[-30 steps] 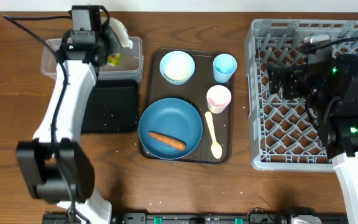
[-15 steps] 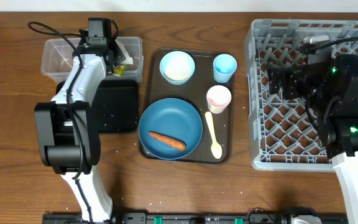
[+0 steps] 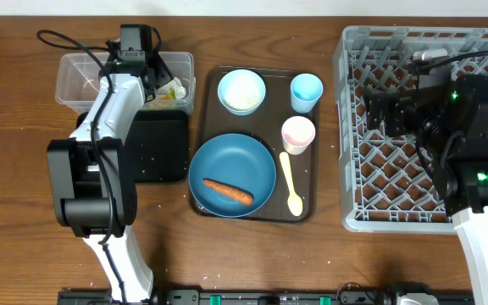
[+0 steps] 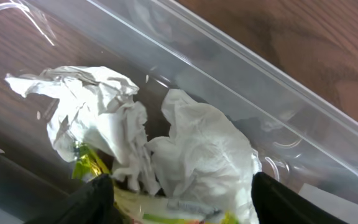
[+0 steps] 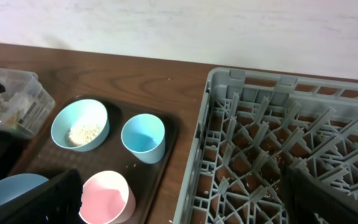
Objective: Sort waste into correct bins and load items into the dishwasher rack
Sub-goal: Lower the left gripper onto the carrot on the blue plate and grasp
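Brown wood table, and our left gripper (image 4: 182, 202) has just spread its fingers over the clear tub (image 3: 74, 80), so tissue (image 4: 197, 155) and wrapper (image 4: 87, 165) now lie inside; right gripper (image 5: 182, 199) gapes wide above the rack (image 5: 272, 143), carrot (image 3: 228, 192) waits on the plate (image 3: 257, 161)

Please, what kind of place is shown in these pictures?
Probably a test bench staged like a canteen dish-return station, not a real kitchen: a grey dishwasher rack, a brown tray carrying a used blue plate, and a clear tub holding crumpled tissue, all on one wooden table.
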